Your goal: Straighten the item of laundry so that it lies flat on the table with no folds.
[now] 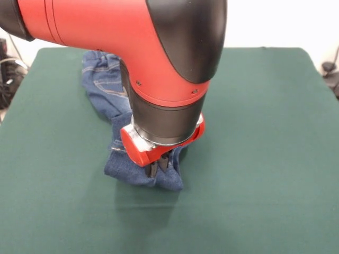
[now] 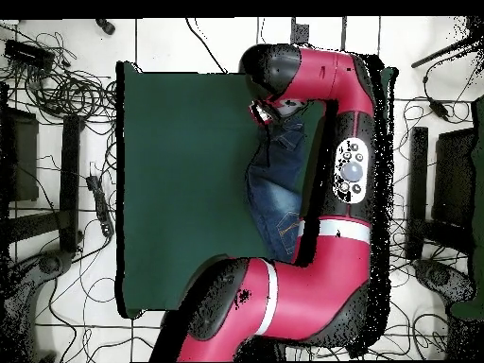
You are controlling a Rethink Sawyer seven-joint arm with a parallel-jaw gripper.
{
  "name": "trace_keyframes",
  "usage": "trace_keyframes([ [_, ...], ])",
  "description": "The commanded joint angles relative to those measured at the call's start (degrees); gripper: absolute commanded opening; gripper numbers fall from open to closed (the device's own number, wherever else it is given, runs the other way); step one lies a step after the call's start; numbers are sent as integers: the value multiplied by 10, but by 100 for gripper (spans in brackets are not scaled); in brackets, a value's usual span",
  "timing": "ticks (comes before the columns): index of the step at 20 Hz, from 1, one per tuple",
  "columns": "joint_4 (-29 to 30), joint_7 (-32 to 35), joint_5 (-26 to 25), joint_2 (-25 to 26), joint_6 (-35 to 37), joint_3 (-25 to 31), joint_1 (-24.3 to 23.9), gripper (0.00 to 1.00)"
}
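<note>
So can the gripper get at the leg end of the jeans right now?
Probably yes. The gripper is right down on the bunched leg end of the jeans, with nothing between them. Whether it is open or shut cannot be told; the table around it is bare.

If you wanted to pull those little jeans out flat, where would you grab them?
Probably the bunched cuff end of the jeans, taken from straight above, where the gripper is. The waistband end lies flat on the table, so drawing the cuffs away from it should stretch the legs out.
</note>
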Motion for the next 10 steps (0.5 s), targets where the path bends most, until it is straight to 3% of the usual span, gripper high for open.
trace_keyframes([
  [1, 28, -3, 24, -12, 44, 48, 25, 0],
  [10, 30, -8, 26, -15, 46, 50, 25, 0],
])
